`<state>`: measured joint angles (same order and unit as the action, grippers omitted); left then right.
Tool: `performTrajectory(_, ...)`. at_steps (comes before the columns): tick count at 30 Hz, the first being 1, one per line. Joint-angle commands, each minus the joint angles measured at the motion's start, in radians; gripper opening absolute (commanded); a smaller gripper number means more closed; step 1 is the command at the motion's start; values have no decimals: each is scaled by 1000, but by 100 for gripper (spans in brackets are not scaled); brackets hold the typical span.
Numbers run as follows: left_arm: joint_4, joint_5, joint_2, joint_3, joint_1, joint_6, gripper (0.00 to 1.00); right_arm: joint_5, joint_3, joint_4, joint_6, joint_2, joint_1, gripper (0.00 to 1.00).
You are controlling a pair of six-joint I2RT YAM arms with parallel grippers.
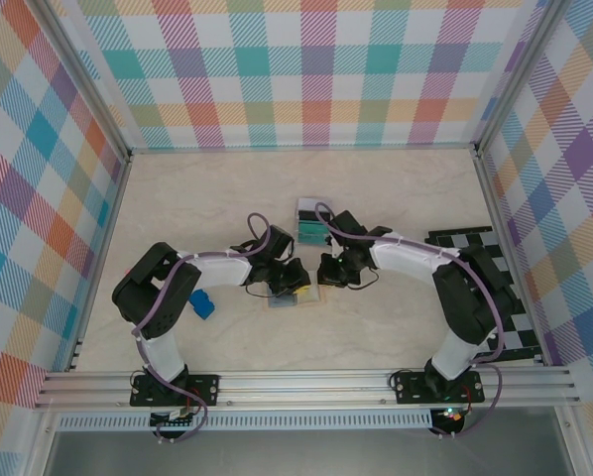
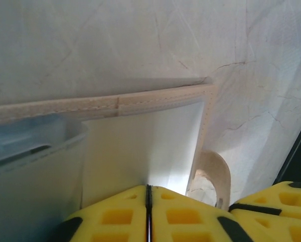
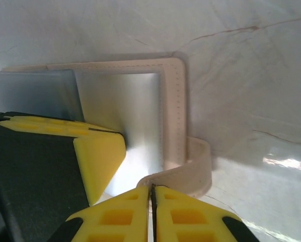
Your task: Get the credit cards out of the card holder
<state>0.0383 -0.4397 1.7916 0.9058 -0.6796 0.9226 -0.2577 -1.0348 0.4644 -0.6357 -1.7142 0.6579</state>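
The tan card holder (image 1: pixel 295 297) lies open on the table between both grippers. Its stitched tan edge (image 2: pixel 115 105) crosses the left wrist view, and its corner (image 3: pixel 173 101) shows in the right wrist view. A pale silver credit card (image 3: pixel 135 101) lies in it beside a blue-grey pocket (image 3: pixel 34 93). My left gripper (image 2: pixel 148 190) is shut over the middle of this card (image 2: pixel 145 141). My right gripper (image 3: pixel 153 190) is shut on the holder's curled tan strap (image 3: pixel 191 174). Behind the grippers lie a teal-green and a pale credit card (image 1: pixel 310 224).
A small bright-blue block (image 1: pixel 202 304) sits by the left arm. A black-and-white checkered mat (image 1: pixel 470 241) lies at the right under the right arm. Plaid walls close in the table on three sides.
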Motion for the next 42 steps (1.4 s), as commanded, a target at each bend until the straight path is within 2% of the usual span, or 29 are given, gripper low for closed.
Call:
performTrajectory(1, 55, 32, 2, -7, -12, -14, 4, -19, -49, 10, 8, -41, 10, 10)
performTrajectory(4, 60, 29, -1, -4, -11, -16, 0, -19, -61, 12, 4, -72, 14, 8)
performTrajectory(11, 85, 29, -33, 13, -12, -21, 0, -16, -84, 19, 9, -117, 15, 7)
performTrajectory(17, 212, 88, -117, 52, -11, -55, 0, 9, -97, 45, 14, -140, 14, 7)
performTrajectory(21, 356, 178, -201, 57, 9, -89, 6, 20, -96, 55, 14, -146, 14, 8)
performTrajectory(24, 422, 229, -260, 30, 47, -95, 17, 21, -96, 56, 16, -144, 14, 8)
performTrajectory(27, 431, 220, -296, -13, 87, -91, 29, 20, -97, 56, 18, -145, 15, 7)
performTrajectory(31, 422, 205, -307, -46, 106, -76, 37, 18, -100, 58, 18, -150, 14, 8)
performTrajectory(35, 399, 190, -284, -53, 109, -67, 42, 17, -100, 58, 18, -154, 15, 8)
performTrajectory(42, 340, 134, -235, -57, 109, -57, 42, 17, -94, 57, 16, -157, 16, 8)
